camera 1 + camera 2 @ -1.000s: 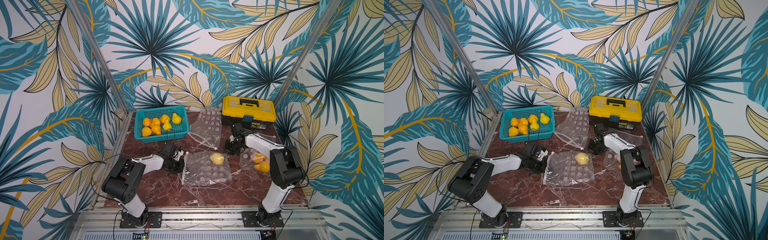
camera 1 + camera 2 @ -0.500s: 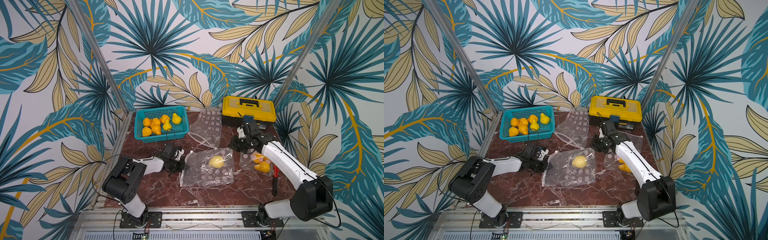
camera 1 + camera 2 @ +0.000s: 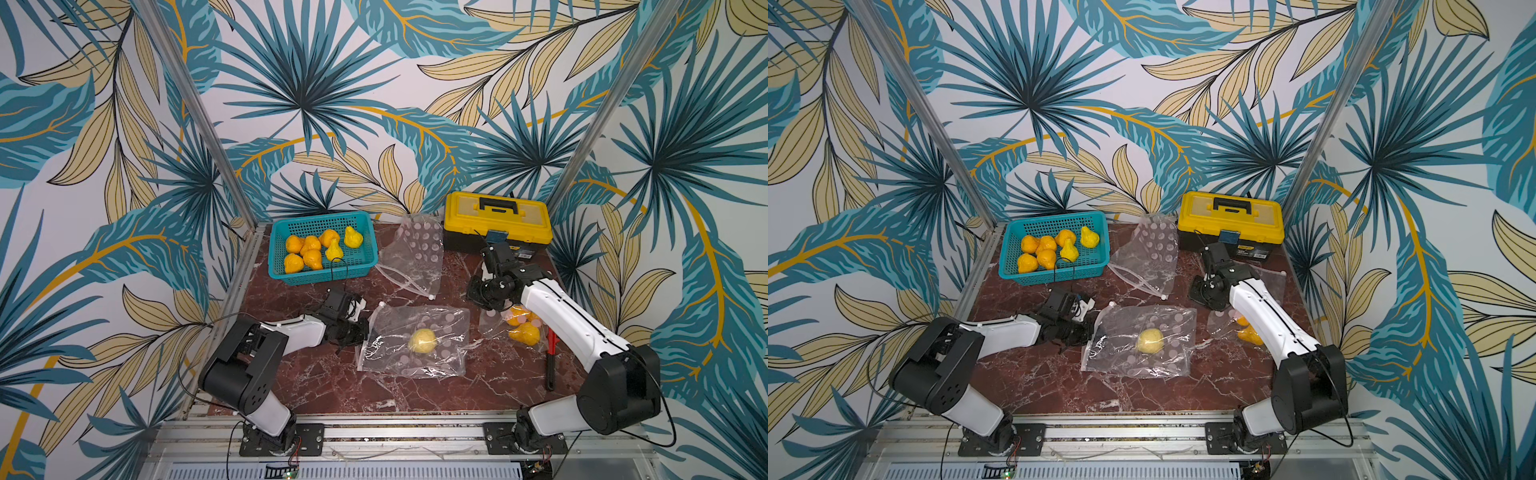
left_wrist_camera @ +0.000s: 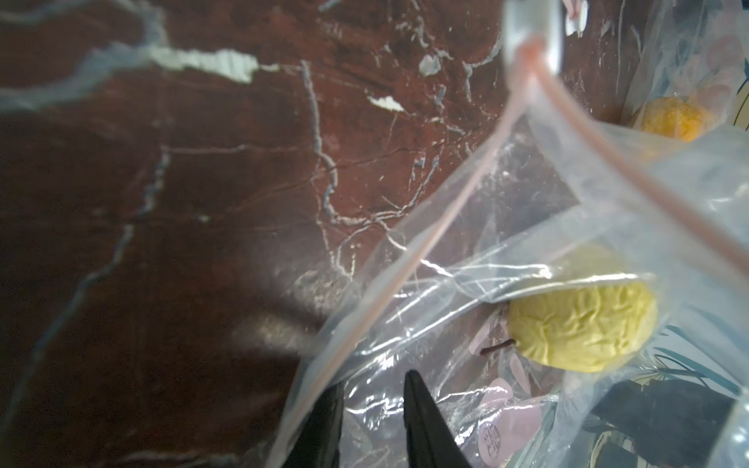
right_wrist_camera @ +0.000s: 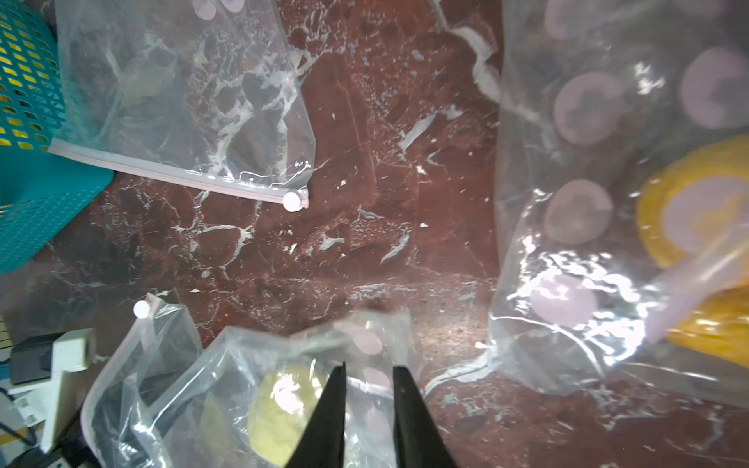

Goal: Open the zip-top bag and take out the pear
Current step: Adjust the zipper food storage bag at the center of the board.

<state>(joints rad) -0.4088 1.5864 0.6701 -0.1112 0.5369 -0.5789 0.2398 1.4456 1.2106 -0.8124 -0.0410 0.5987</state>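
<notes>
The pale yellow, wrinkled pear [image 3: 422, 340] is seen lying inside the clear plastic zip-top bag with pale round dots [image 3: 436, 328], which lies flat on the dark red marble-patterned tabletop [image 3: 316, 386] in both top views. In the left wrist view the bag's pink zip strip [image 4: 409, 263] is parted into two lines that meet at the white slider [image 4: 533, 32], so the mouth is judged to be open on the side the pear's stem points to.

The left gripper [image 4: 373, 409] is found at that mouth edge of the bag, its black fingers slightly parted, one at the zip strip and one over the film; whether film is pinched cannot be told. The right gripper [image 5: 369, 389] is held just past the far end of the same bag, beyond the pear, fingers slightly apart and nothing held.

To do the step well, one lip of the mouth should be pinned or lifted by the left gripper so that the opening is kept wide. The pear should then be approached through that opening, stem end first, rather than pressed through the film, which would probably slip and bunch.
</notes>
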